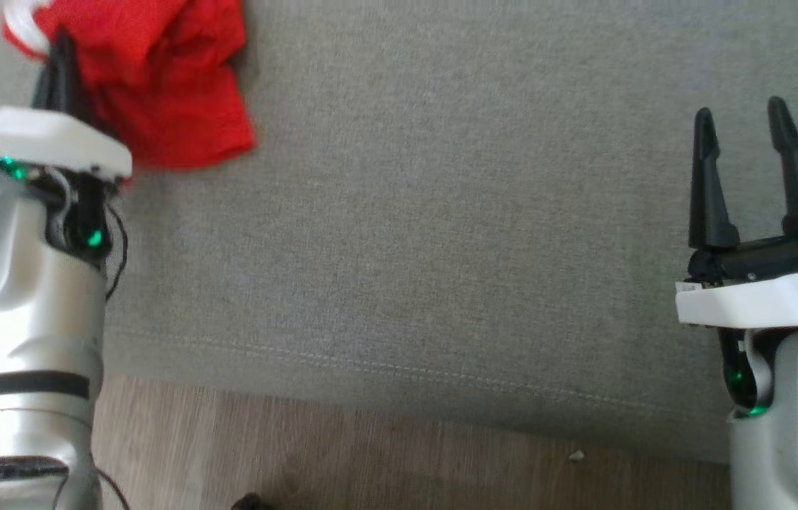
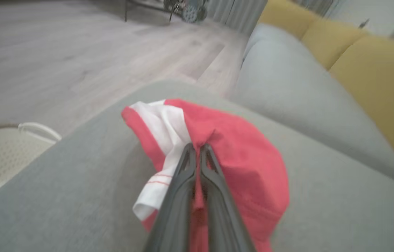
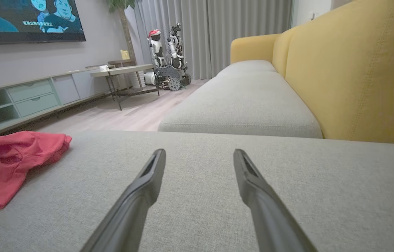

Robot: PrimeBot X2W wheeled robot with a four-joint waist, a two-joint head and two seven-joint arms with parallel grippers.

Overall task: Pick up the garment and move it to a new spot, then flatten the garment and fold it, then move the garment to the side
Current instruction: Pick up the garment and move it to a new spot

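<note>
Left gripper (image 2: 197, 147) fingers clamp a fold of the apparently bunched red garment (image 2: 245, 168) on the grey cushion (image 1: 441, 234); right gripper (image 3: 199, 154) fingers stand wide, empty.

Head camera looked steeply down on grey cushion (image 1: 441, 248). Left wrist camera sat close behind red garment (image 2: 245, 168), at 11 o'clock in head view. Right wrist camera skimmed low; all three shared both.

The television (image 3: 29, 21) carries a line of pale subtitle characters, too small to read.
</note>
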